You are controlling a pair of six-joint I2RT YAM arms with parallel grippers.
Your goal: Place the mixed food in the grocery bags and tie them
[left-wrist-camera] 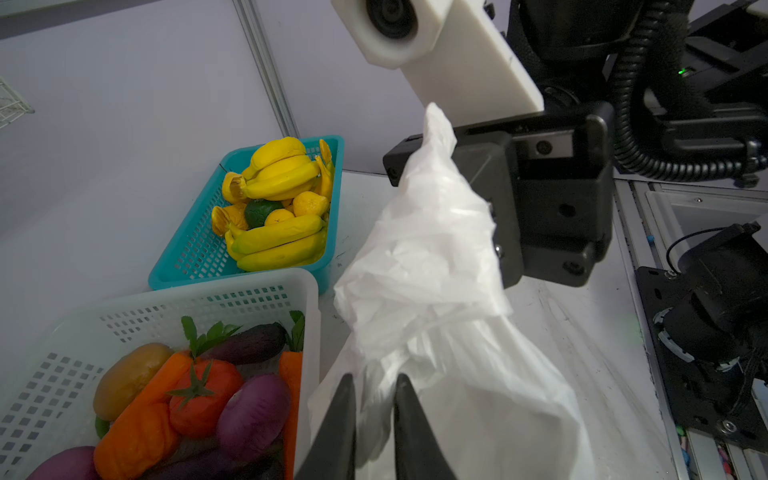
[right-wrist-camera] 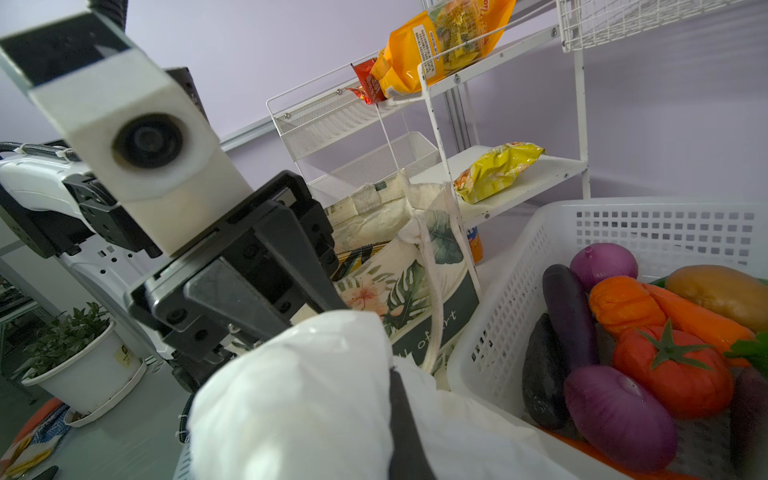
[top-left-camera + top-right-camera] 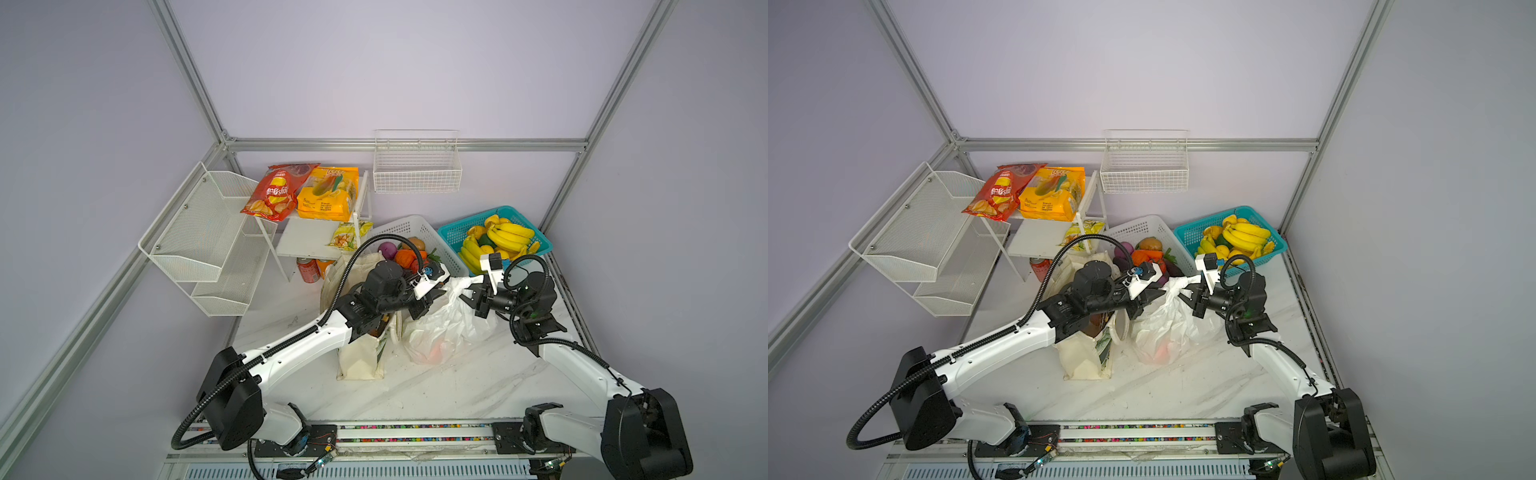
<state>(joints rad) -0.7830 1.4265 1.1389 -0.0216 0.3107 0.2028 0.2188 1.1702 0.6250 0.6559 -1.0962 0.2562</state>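
Observation:
The thin white plastic bag [image 3: 440, 328] [image 3: 1167, 324] stands mid-table with an orange [image 3: 434, 353] showing through its lower part. Its top is gathered and stretched between both grippers. My left gripper [image 3: 440, 294] [image 1: 376, 378] is still part open around a bunch of the plastic. My right gripper [image 3: 471, 291] is shut on the twisted handle end [image 1: 432, 124]; one of its fingers is buried under plastic in the right wrist view. The cream tote [image 3: 361, 357] [image 2: 415, 291] stands left of the bag under my left arm, with a black, yellow-striped packet [image 2: 351, 259] inside it.
A white lattice basket [image 3: 409, 230] of vegetables and a teal basket [image 3: 451, 235] of bananas sit just behind the bags. Back left, a shelf [image 3: 307, 239] carries a red crisp packet [image 3: 274, 195] and a yellow-orange packet [image 3: 328, 195]. A red can [image 3: 308, 270] stands beneath it.

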